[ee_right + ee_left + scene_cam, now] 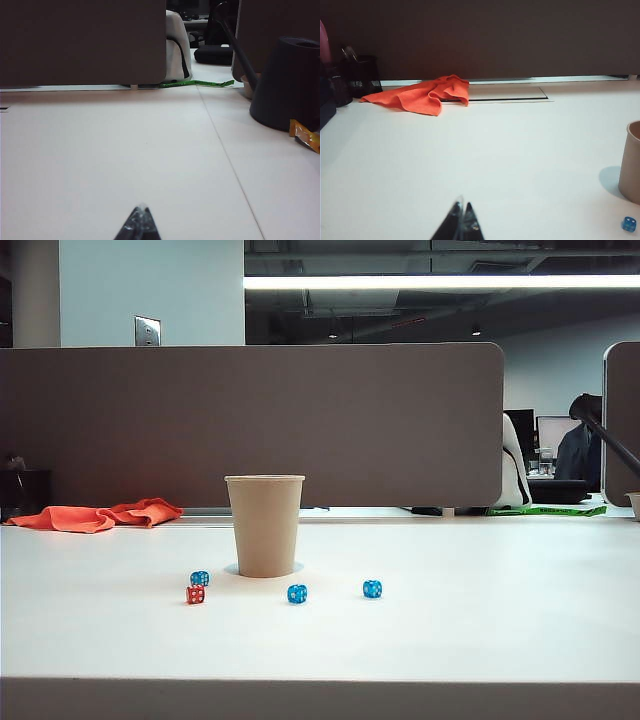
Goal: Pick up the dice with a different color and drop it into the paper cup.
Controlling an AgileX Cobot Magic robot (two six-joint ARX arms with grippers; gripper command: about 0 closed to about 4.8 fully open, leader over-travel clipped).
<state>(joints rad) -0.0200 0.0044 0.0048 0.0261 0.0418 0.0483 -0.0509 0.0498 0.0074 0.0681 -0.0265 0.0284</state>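
Exterior view showed the tiny translucent red die [195,594] touching a blue die [200,578], just left of the tan paper cup [265,525]. Left gripper [462,225] and right gripper [139,223] hung closed, empty, well short of both. Risk: pinching blue die too.

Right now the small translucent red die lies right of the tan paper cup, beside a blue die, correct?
Not quite: the small translucent red die lies left of the tan paper cup, beside a blue die, as the exterior view shows.
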